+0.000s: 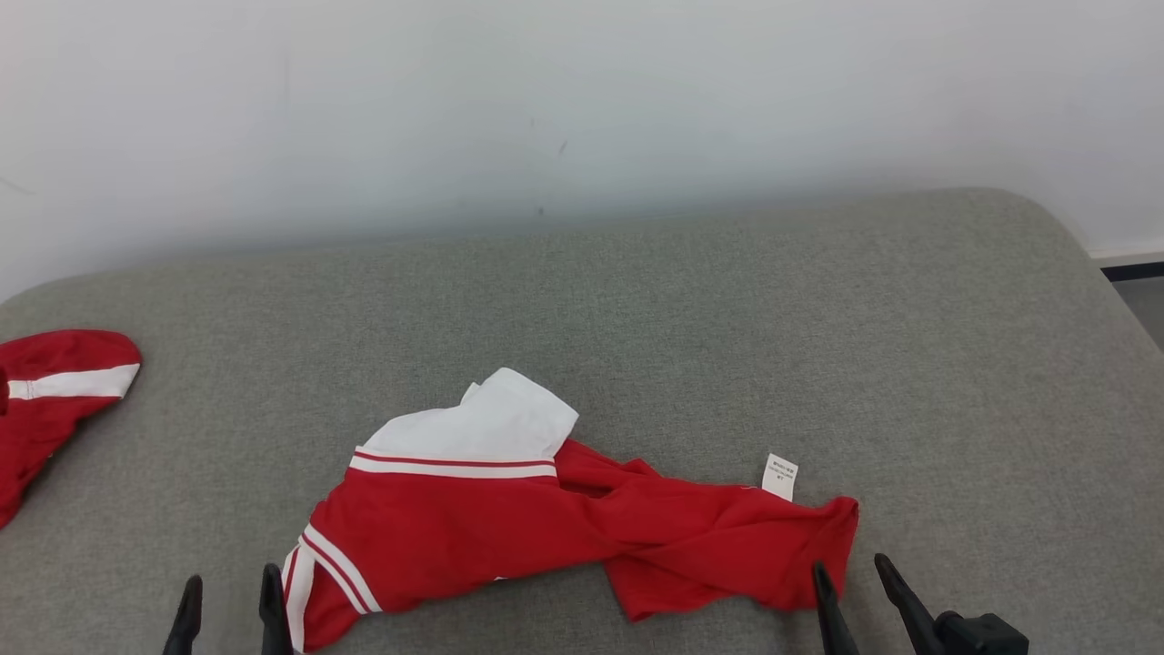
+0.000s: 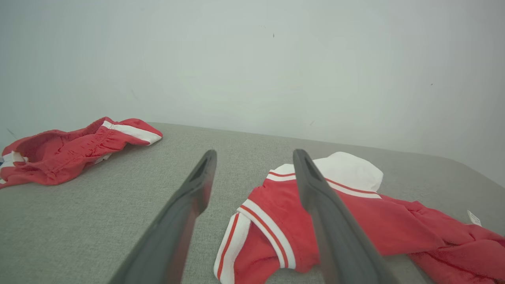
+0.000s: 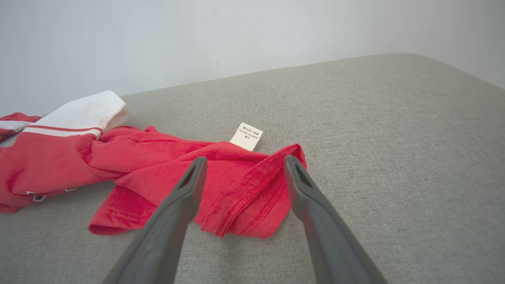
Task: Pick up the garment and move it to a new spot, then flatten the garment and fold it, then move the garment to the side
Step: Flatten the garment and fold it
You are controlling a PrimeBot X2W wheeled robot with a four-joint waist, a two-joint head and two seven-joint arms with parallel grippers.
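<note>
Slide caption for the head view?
Crumpled red-and-white garment on grey cushion, left gripper and right gripper open at its near ends; second red garment far left.

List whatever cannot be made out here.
- Care label: print too small, right wrist view.
- Second red garment: cut by head view's left edge.
- Garment: lower white marking mostly tucked under a fold, right wrist view.
- Left hand: base cut by head view's bottom edge.

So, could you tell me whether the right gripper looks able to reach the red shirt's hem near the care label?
Probably yes. The right gripper is open and points at the red shirt's hem just ahead, with nothing between them. The care label lies just beyond it.
</note>
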